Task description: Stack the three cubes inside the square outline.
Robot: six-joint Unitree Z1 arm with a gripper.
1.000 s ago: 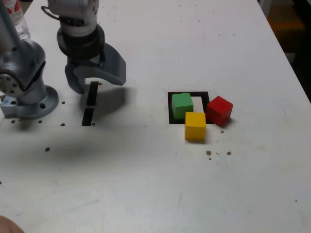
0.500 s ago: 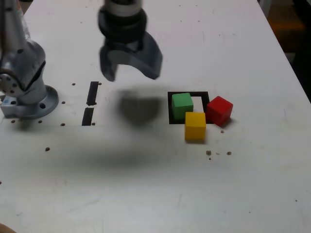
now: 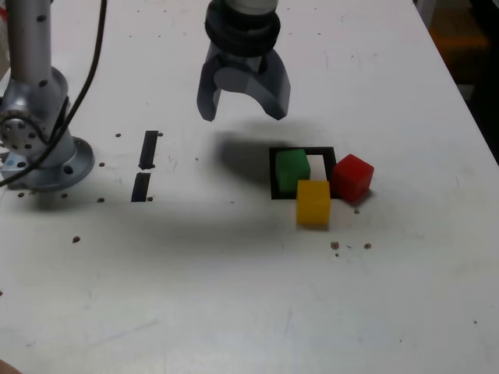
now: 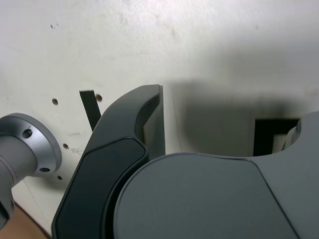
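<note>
My gripper (image 3: 243, 109) wide open with nothing in it, three cubes (image 3: 315, 185) at square outline (image 3: 274, 173), perhaps touching, toward desk's (image 3: 195, 304) right edge.

Three cubes (image 3: 313, 204), one square outline (image 3: 274, 175), two tape strips (image 3: 148, 149).

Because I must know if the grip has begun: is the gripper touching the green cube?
Apart. The exterior view shows tabletop between the gripper and the green cube.

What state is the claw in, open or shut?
Open: the end effector hangs above the table, its two fingertips spread apart with nothing between.
</note>
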